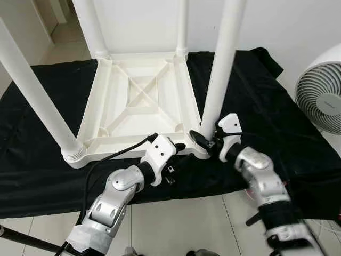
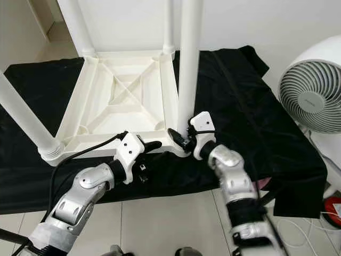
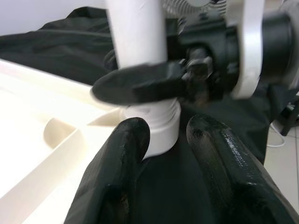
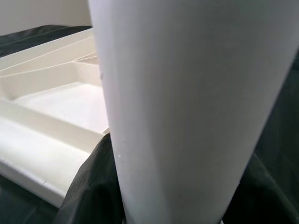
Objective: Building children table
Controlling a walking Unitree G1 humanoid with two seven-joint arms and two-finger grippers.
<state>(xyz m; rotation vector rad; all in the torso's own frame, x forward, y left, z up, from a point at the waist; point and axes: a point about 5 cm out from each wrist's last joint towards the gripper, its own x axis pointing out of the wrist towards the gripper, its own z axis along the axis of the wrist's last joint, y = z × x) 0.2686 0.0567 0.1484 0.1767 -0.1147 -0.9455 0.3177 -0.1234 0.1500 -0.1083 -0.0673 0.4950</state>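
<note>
On the black cloth (image 1: 277, 138) spread over a table top lies the white children's table (image 1: 141, 106), turned upside down so its ribbed underside faces up. Four white legs rise from its corners: two at the far corners, one at the near left corner, and the near right leg (image 1: 221, 64) standing upright in its threaded socket.

At that near right corner both arms meet. The right end effector (image 1: 205, 140) sits low on the near right leg, just above the socket; its black fingers (image 3: 140, 86) reach around the leg's base, and the right wrist view looks straight onto the leg from very close. The fingers appear closed around the leg, though the far finger is hidden behind it.

The left end effector (image 1: 177, 148) rests at the table's near edge, just beside the same corner. In the left wrist view its two fingertips (image 3: 124, 154) stand apart with a gap between them, pointing at the leg's collar and gripping nothing. A black cable runs from the left wrist across the cloth.

A white fan (image 1: 322, 96) stands to the right, beside the cloth, on the pale tiled floor (image 1: 176, 224).
</note>
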